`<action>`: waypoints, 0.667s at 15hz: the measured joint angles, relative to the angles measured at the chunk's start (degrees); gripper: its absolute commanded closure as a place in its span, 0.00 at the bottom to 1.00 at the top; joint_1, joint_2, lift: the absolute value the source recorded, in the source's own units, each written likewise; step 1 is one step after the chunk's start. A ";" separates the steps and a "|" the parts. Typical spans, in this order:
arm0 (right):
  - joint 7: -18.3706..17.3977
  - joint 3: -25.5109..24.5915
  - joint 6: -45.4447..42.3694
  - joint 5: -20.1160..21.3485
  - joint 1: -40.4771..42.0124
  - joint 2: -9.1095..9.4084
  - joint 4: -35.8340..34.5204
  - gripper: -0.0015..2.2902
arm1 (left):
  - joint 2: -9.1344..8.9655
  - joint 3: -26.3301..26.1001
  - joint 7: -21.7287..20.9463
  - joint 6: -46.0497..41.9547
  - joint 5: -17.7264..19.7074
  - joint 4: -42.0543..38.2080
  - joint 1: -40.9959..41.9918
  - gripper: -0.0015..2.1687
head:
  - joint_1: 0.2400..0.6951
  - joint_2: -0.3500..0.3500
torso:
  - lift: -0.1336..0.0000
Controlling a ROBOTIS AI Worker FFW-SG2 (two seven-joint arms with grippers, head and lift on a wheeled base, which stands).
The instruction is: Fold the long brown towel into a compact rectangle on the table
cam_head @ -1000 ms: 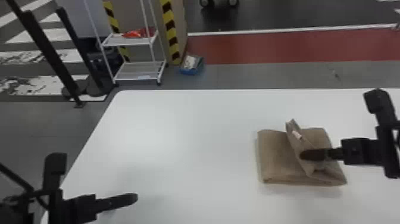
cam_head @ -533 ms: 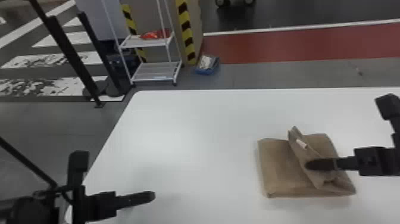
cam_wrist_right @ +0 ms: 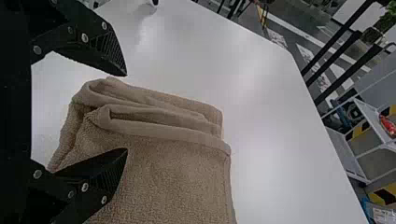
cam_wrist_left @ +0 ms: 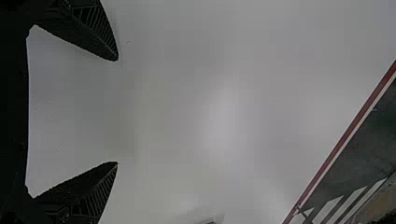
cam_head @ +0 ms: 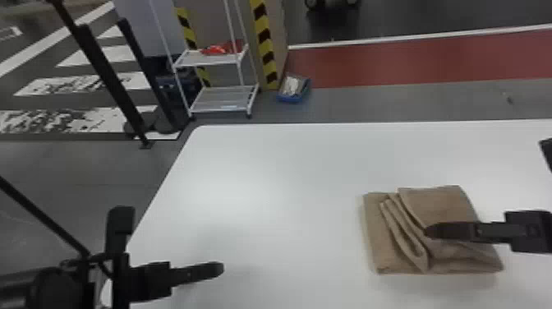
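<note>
1. Brown towel (cam_head: 443, 205) lies lower right in the head view, rippled on top
2. My right hand (cam_wrist_right: 126, 112), spread wide and empty, is over it; sweeping too low could drag it askew
3. My left hand (cam_wrist_left: 117, 111), also wide and empty, hangs lower left

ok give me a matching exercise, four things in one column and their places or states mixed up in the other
1. towel
2. left gripper
3. right gripper
4. white rack

A. on the floor, beyond the table
B. open, one finger over the towel
C. folded, with loose ripples in its layers
D. open, above the table, away from the towel

Pairs: 1-C, 2-D, 3-B, 4-A
</note>
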 measured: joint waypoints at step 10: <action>13.42 -10.12 0.00 -7.13 7.18 -4.53 -2.68 0.89 | 0.16 -0.01 0.01 0.00 -0.13 0.58 -0.84 0.04 | 1.00 0.82 | 0.08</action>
